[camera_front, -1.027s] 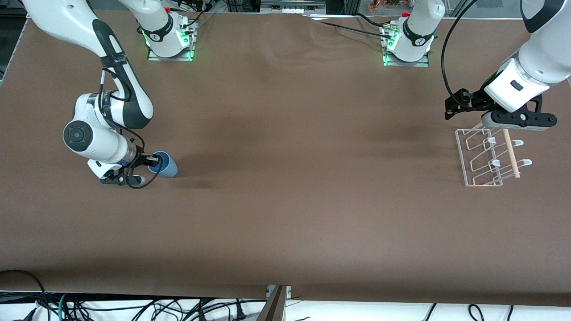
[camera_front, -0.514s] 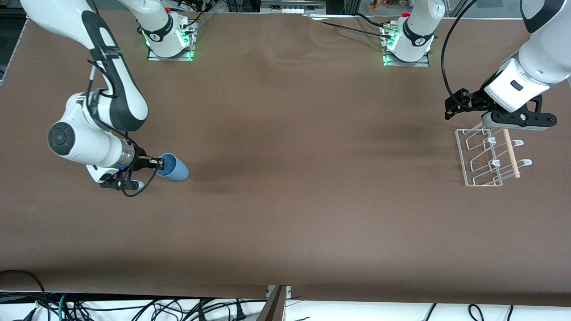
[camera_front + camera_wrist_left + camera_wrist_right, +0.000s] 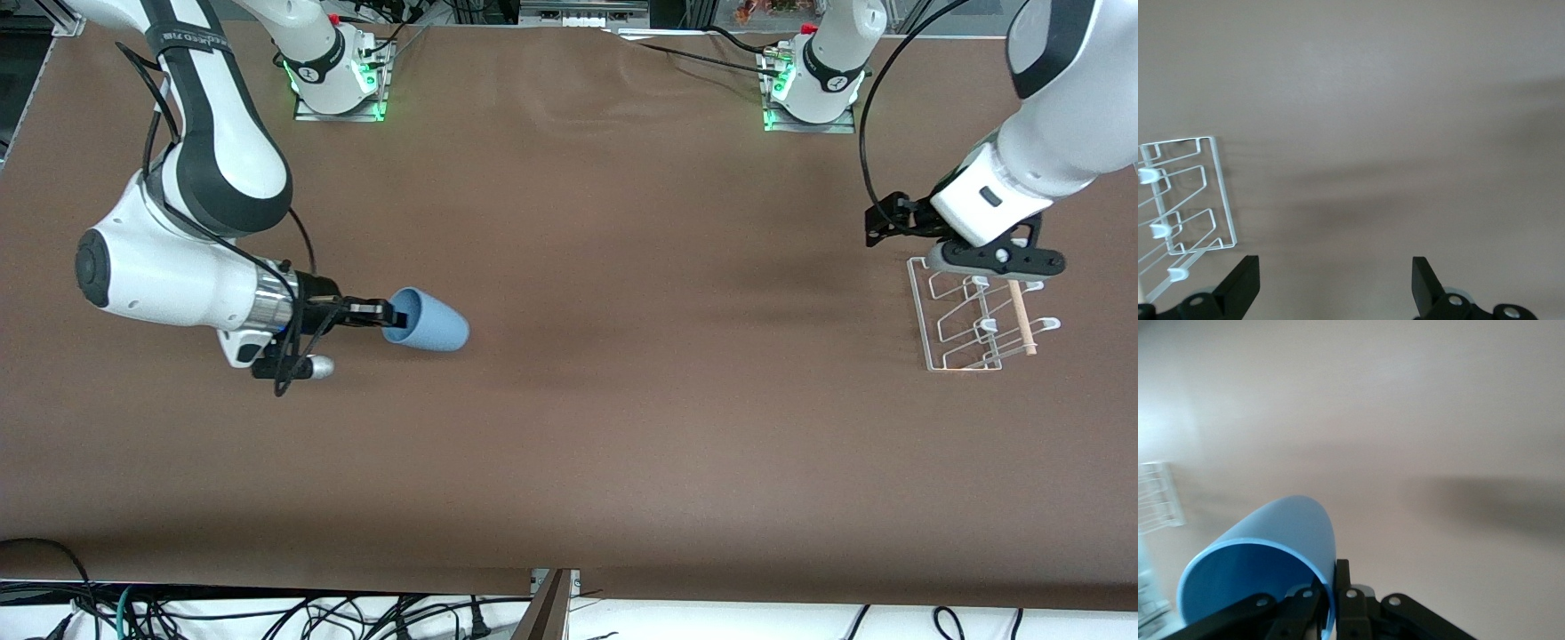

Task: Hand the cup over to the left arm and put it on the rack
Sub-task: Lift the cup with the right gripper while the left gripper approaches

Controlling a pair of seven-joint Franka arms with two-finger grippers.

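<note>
Cup point(image 3: 428, 324) rim pinched, right hand point(image 3: 384, 313).

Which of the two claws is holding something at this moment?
The right claw, over the right arm's end of the table, pinches the rim of the small light-blue plastic cup. The left claw hangs open, empty, above the clear wire-frame rack.

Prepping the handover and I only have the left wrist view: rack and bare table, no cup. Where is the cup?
Observer: The cup is held on its side by the right gripper, up over the right arm's end of the table.
Operator: How is it gripped?
Observer: By the rim: one finger inside the mouth, one outside, per the right wrist view.
Operator: And my gripper?
Observer: The left gripper is open, over the rack edge farther from the front camera.
</note>
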